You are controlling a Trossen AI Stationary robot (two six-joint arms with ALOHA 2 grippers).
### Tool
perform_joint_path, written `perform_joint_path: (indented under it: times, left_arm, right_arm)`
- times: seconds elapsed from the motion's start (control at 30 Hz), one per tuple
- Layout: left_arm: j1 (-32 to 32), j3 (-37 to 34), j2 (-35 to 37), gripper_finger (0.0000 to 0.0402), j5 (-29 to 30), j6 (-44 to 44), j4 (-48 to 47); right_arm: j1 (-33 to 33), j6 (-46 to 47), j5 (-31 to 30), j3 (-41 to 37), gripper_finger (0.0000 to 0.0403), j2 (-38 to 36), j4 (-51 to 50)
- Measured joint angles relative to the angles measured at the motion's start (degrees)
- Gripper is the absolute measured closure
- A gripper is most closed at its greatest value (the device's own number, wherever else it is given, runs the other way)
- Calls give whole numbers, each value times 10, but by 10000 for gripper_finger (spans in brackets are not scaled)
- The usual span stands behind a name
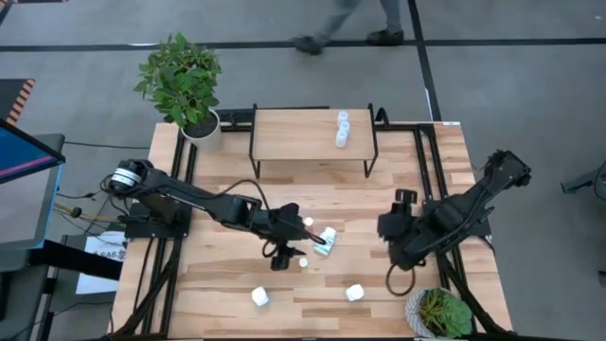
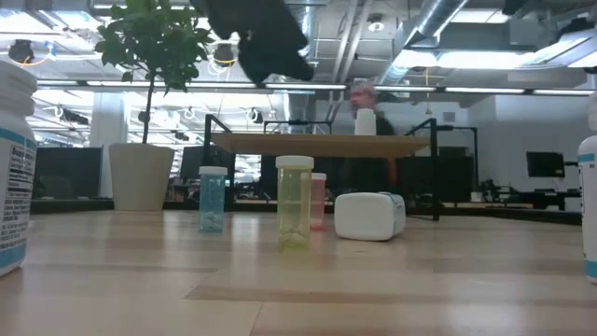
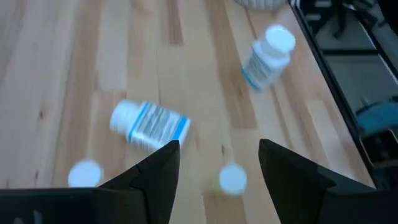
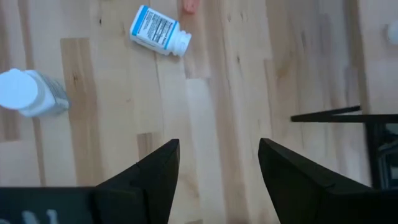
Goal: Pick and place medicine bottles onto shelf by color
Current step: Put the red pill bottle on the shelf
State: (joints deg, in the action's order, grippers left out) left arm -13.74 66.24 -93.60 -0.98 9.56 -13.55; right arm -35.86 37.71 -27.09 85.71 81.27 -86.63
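Grey floor surrounds the table, exposed ducts and strip lights hang overhead, and a monitor stands behind.

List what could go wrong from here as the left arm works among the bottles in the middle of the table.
1. The left gripper, open, hovers over a tight cluster: the toppled white bottle with a blue label beside small upright capped bottles. Descending could knock over a neighbour.
2. The toppled bottle may roll when touched.
3. The raised wooden shelf already holds bottles near one end; placing there could bump them.

Leafy plant in white pot at table corner; second plant opposite; person passing (legs only).
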Motion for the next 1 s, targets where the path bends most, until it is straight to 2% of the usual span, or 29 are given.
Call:
perform_joint_path:
  times: [0.2,0.33,0.5,0.67,0.87,1.0]
  left_arm:
    - [-24,0,-48,205,71,41,70]
    - [-29,0,-82,219,100,100,61]
    - [-23,0,-79,229,127,121,46]
    - [8,1,-54,219,97,115,23]
    - [61,1,-37,178,83,109,-70]
    - [92,0,-39,149,78,44,-105]
  right_arm:
    - [-8,17,0,0,175,-70,-6]
    - [-24,27,0,0,181,-98,-4]
    - [-37,14,0,0,184,-114,-4]
    - [-39,-4,0,0,184,-122,-8]
    - [-38,-8,0,0,184,-126,-35]
    - [-38,-9,0,0,186,-138,-34]
